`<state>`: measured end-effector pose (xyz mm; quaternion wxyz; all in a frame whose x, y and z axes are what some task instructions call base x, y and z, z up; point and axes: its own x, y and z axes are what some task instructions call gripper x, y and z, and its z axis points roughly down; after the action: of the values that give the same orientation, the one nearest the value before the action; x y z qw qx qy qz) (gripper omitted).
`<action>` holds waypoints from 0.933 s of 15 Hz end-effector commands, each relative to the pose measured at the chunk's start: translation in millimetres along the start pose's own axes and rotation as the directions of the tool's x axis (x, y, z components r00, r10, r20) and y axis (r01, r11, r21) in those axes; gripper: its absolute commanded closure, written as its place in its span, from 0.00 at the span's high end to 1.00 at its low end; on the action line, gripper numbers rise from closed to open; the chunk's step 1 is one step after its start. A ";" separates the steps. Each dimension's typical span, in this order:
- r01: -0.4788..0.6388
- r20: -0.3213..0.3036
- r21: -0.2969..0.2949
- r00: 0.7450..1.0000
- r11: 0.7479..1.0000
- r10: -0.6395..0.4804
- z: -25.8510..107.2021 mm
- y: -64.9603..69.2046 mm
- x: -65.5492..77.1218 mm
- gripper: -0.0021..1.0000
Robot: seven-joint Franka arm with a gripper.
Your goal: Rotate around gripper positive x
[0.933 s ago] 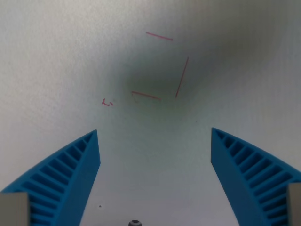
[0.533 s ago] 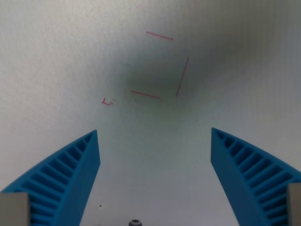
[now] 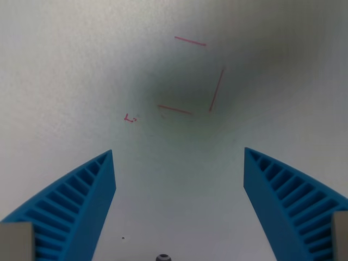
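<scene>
A: What does the wrist view give us?

B: A pale bench (image 3: 65,65) filling the whole picture, and the gripper (image 3: 179,163) hanging over it. Its two blue ribbed fingers (image 3: 81,201) come in from the lower corners, one at the wrist view's left and one at the wrist view's right.

A: Are they holding anything?

B: No. They stand spread wide with only bare bench showing between them, so nothing is gripped.

A: And what lies on the bench?

B: Thin red lines (image 3: 216,89) drawn on the surface, above the fingers and a little toward the wrist view's right of centre. There are three strokes: a short one at the top, a long slanted one on the right, and another short one below, laid out like three sides of a box. A soft dark shadow (image 3: 185,92) sits over the middle of them.

A: Anything else?

B: A small red mark (image 3: 129,118) just to the left of the lower stroke, apart from it. A tiny dark speck (image 3: 123,237) lies low on the bench near the left finger, and a small dark round part (image 3: 162,258) shows at the bottom edge; I cannot tell what it is
</scene>
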<state>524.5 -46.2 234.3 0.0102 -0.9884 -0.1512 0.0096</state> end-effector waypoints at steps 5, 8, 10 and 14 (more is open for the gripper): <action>0.011 -0.003 0.199 1.000 0.980 -0.010 -2.6 3.0 0.6 1.00; 0.011 -0.003 0.233 1.000 0.972 -0.010 -2.6 3.0 0.6 1.00; 0.011 -0.003 0.256 1.000 0.967 -0.010 -2.6 3.0 0.6 1.00; 0.011 -0.003 0.301 1.000 0.954 -0.010 -2.6 3.0 0.6 1.00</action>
<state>520.1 -42.6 232.9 0.0581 -0.9879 -0.1439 0.0079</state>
